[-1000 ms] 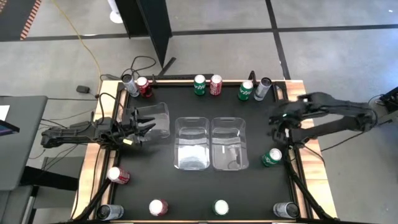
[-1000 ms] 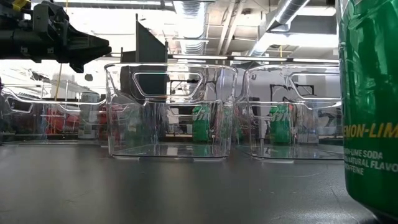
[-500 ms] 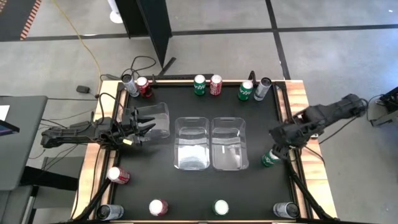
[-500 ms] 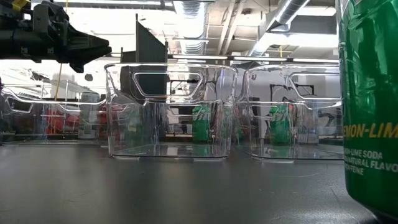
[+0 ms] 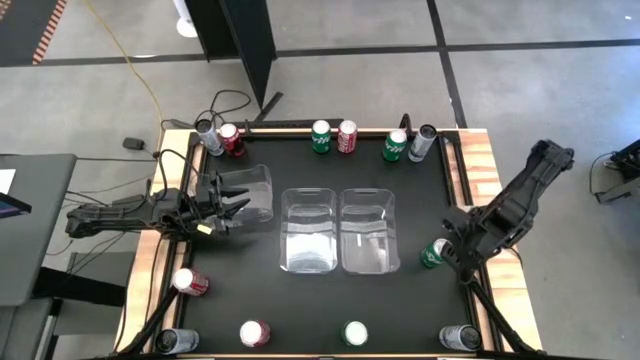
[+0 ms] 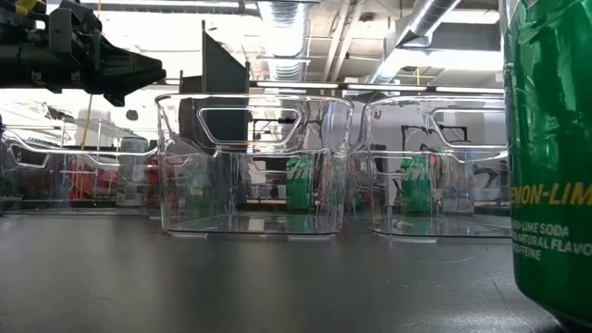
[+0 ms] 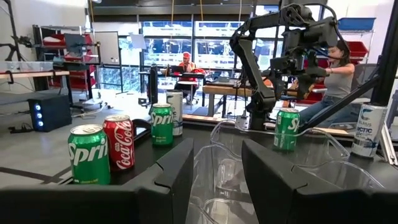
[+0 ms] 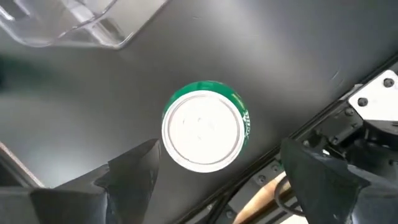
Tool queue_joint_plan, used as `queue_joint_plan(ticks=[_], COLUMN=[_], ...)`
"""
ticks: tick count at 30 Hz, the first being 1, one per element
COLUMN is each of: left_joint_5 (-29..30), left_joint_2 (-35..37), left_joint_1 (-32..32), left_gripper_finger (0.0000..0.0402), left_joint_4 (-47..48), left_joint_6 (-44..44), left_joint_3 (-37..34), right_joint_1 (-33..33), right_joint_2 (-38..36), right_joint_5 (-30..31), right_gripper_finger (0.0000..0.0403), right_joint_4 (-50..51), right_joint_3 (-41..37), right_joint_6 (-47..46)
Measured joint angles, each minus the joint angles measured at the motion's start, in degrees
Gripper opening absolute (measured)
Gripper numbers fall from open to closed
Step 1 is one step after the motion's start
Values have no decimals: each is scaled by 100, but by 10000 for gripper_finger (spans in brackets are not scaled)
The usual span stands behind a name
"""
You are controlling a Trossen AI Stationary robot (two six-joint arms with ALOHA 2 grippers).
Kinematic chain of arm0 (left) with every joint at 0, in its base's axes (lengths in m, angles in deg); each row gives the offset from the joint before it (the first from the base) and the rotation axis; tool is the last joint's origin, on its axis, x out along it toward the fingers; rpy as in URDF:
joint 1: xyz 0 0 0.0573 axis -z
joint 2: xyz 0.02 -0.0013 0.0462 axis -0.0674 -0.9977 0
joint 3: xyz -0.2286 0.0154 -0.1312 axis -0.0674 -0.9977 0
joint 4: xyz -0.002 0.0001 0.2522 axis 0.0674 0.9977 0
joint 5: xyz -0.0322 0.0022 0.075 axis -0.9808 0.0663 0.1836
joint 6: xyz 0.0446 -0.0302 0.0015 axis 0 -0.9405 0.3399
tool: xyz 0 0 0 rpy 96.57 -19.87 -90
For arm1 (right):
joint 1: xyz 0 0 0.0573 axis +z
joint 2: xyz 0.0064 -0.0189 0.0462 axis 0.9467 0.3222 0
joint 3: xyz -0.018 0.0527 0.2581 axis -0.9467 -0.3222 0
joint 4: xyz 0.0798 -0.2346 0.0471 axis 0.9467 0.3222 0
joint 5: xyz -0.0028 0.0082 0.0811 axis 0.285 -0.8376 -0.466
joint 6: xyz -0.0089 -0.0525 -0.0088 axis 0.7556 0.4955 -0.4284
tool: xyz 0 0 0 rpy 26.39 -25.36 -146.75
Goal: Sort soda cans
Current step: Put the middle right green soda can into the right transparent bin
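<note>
My right gripper (image 8: pixel 221 149) points down, open, over a green soda can (image 8: pixel 202 126) that stands upright by the table's right edge (image 5: pixel 434 254). Its fingers stand on either side of the can's silvery top, above it and apart from it. My left gripper (image 7: pixel 217 155) hovers open at the table's left, above the left clear bin (image 5: pixel 250 195), level and touching nothing. More soda cans stand along the far edge, among them a green (image 5: pixel 321 136) and a red one (image 5: pixel 347 135), and along the near edge, among them a red one (image 5: pixel 254 333).
Two clear bins (image 5: pixel 308 230) (image 5: pixel 370 230) stand side by side mid-table. A green can (image 6: pixel 550 157) stands close before the low camera. Silver cans (image 5: pixel 176 342) (image 5: pixel 459 338) stand at the near corners. The wooden rail (image 5: pixel 488 190) runs beside the right arm.
My right arm has swung from the far right of the table toward the near edge and come down. Its wrist has rolled, and its gripper now stands over the green can by the right edge. No can has moved.
</note>
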Motion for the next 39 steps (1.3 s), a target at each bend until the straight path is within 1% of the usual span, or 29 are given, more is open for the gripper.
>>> queue_joint_plan(ticks=[11,16,25,34,39], left_joint_5=[0,-2,-2,-2,-2], left_joint_2=[-2,0,0,-1,-1], left_joint_1=[0,0,0,0,-1], left_gripper_finger=[132,132,132,132,132], left_joint_4=[117,118,118,119,120], left_joint_6=[46,48,48,49,48], left_joint_3=[0,0,0,1,1], right_joint_1=[-109,-119,-269,-276,-277], right_joint_2=[7,33,449,912,1020], right_joint_5=[136,139,136,121,60], right_gripper_finger=[353,353,353,353,353], right_joint_4=[-690,-817,-959,-990,-1380], right_joint_3=[-546,-632,-638,-638,-934], right_joint_6=[-108,-112,44,186,290])
